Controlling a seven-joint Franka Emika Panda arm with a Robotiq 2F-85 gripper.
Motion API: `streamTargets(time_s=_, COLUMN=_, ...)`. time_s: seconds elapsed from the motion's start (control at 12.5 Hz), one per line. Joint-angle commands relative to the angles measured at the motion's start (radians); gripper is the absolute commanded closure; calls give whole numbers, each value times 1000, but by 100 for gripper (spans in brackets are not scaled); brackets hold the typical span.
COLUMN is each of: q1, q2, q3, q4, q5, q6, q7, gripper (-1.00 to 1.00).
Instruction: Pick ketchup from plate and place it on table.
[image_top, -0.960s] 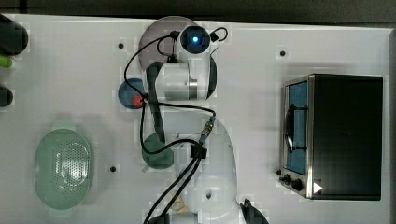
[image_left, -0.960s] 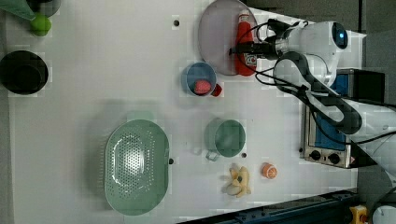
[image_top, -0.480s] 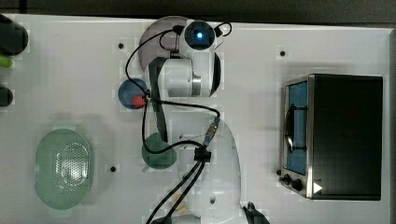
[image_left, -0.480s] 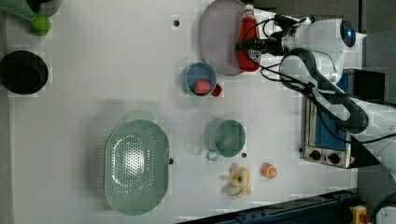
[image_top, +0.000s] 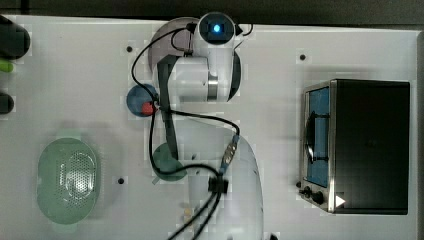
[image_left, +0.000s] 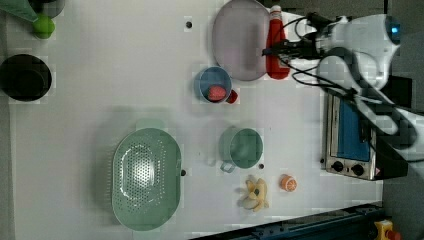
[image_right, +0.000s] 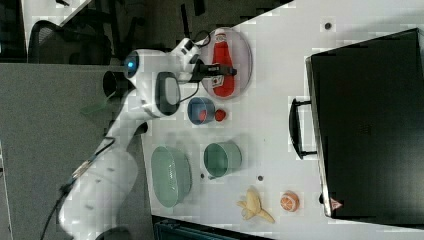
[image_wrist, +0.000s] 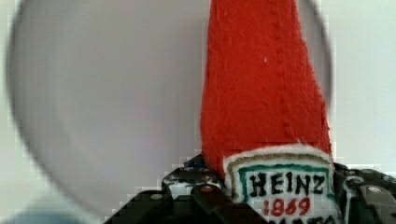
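The ketchup (image_left: 276, 42) is a soft red bottle with a white cap and a white label. In the left view it sits over the right rim of the pale pinkish-grey plate (image_left: 240, 40). My gripper (image_left: 286, 47) is shut on the ketchup around its labelled lower part. In the right view the ketchup (image_right: 220, 67) lies across the plate (image_right: 242, 50) with the gripper (image_right: 212, 70) clamped on it. The wrist view has the ketchup (image_wrist: 264, 93) between my fingers (image_wrist: 205, 189), with the plate (image_wrist: 107, 107) behind. The arm covers most of the plate (image_top: 162, 42) in the top view. White table (image_left: 100, 100) lies all around.
A blue bowl (image_left: 214, 86) holding a red ball stands just below the plate in the left view, with a second red ball (image_left: 231, 96) beside it. Further off are a green cup (image_left: 242, 147), a green strainer (image_left: 145, 177), a toaster oven (image_left: 350, 135), a banana (image_left: 256, 194) and an orange (image_left: 287, 183).
The fingers have closed onto the ketchup. The arm's head has shifted toward the top view's top, and the ketchup has moved toward the left view's right, over the plate's rim.
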Motion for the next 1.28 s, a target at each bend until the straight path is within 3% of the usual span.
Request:
streamTargets(time_s=0.08, q1=-40, q2=-237, q3=13, q4=21, q5=34, q6=-171, q7=18, gripper=-17)
streamTargets(time_s=0.4, q1=-56, q2=-434, q3=-26, q4=-86, q5=34, q6=-408, q7=75, gripper=-17)
streamTargets(time_s=0.64, q1=-56, q2=-550, q3=-48, q4=-261, q5=33, q6=-392, q7=141, gripper=-17)
streamTargets(time_s=0.96, q1=-56, q2=-639, q3=-59, q4=-537, q5=34, q6=-167, q7=149, gripper=-17)
streamTargets(time_s=1.28, q1=-55, q2=-611, q3=-57, q4=-733, q5=34, q6=109, q7=152, gripper=-17)
